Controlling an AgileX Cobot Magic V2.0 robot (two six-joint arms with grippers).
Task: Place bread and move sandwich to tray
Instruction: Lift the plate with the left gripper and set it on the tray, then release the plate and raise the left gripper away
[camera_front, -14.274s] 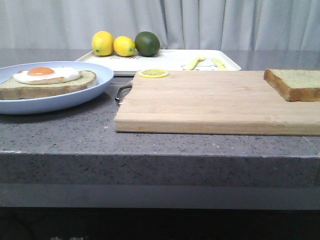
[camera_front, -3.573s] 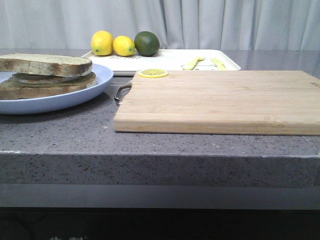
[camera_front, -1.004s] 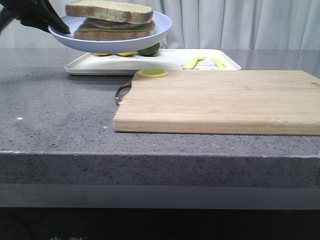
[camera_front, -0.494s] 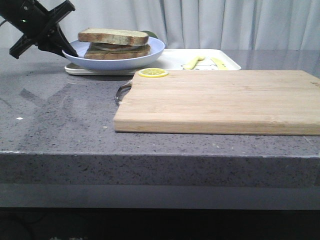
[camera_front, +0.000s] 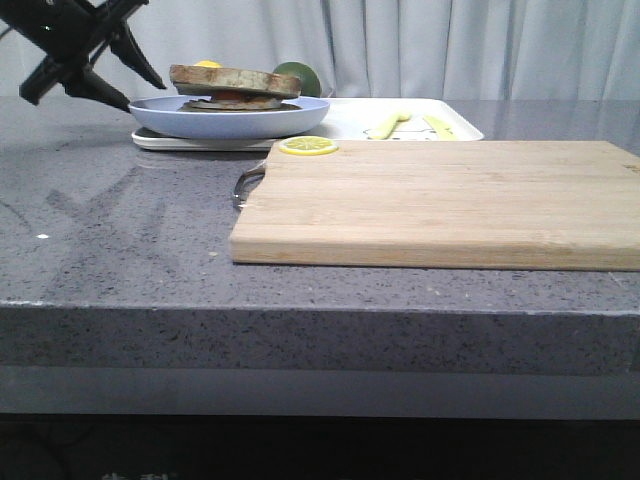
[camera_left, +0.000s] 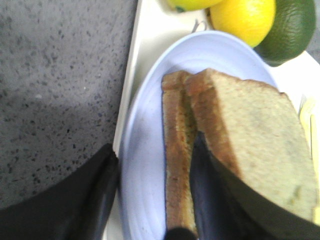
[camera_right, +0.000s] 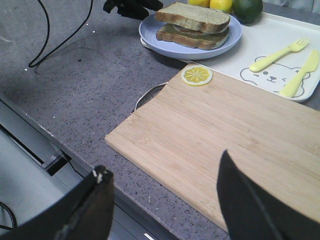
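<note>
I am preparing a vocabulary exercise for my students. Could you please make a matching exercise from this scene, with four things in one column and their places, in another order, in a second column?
Things:
1. sandwich
2. lemon slice
3. blue plate
4. yellow fork

Places:
A. on the corner of the wooden cutting board
B. lying directly on the white tray
C. on the blue plate
D. resting on the end of the tray

Pairs: 1-C, 2-A, 3-D, 4-B

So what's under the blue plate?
The white tray is under the blue plate, which carries the sandwich. The tray's part beneath the plate is hidden.
</note>
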